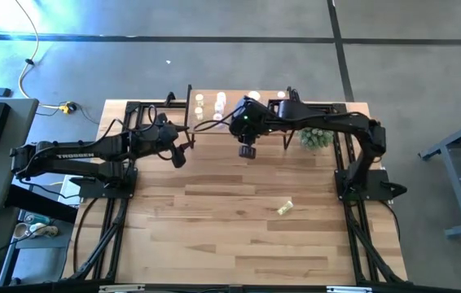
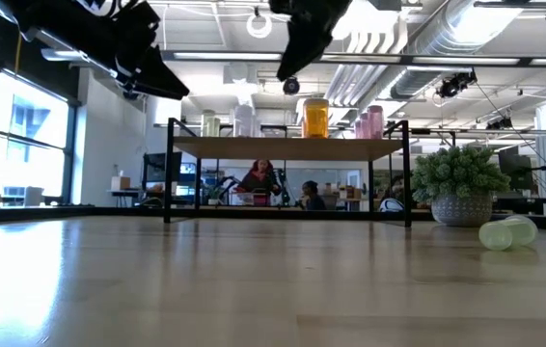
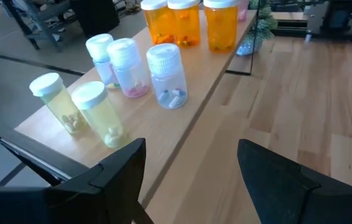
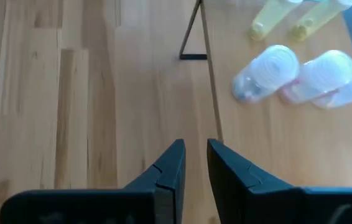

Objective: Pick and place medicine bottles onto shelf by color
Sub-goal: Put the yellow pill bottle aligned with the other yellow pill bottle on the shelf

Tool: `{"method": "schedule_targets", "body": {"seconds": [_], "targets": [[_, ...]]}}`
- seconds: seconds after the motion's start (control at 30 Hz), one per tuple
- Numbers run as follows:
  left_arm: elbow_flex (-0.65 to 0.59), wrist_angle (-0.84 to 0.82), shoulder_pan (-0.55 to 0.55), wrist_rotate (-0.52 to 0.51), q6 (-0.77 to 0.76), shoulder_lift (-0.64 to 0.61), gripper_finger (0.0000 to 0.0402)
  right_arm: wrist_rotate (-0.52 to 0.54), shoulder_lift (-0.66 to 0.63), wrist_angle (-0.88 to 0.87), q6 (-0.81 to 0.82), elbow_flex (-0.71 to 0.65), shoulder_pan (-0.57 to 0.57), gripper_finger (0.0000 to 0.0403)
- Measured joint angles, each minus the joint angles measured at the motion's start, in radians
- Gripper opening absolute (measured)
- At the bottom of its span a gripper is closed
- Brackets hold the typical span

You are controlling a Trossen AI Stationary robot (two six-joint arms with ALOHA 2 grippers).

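Wooden surface (image 1: pixel 239 228) in a bright workshop: bottles (image 3: pixel 132 68) stand on the shelf (image 2: pixel 287 147) beyond the spread, empty left claw (image 3: pixel 191 180); right claw (image 4: pixel 193 163) slightly open.

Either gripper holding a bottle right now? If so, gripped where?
Nothing is held. The left gripper is open and empty beside the shelf. The right gripper is nearly shut and empty, above the shelf's front edge. One yellow-green bottle lies loose on the table.

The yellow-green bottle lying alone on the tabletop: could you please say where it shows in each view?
High view: the bottle, on bare planks right of centre.
Low view: bottle far right, lying down.
Left wrist view: absent.
Right wrist view: absent.
Shared landmark: the plant.
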Motion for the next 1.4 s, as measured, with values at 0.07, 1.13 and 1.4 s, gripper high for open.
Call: {"method": "schedule_targets", "body": {"seconds": [0.07,1.13,1.4], "targets": [[0.0,0.001,-0.005,0.0,0.0,0.0,0.0243,0.0,-0.018,-0.03,-0.01,0.0,0.003,0.0058],[0.0,0.032,-0.032,0.0,-0.079,0.0,0.0243,-0.092,-0.668,0.185,0.447,-0.841,0.154,0.0029],[0.0,0.031,-0.032,0.078,-0.119,0.0,0.0243,-0.111,-0.685,0.227,0.538,-0.936,0.243,0.0096]]}}
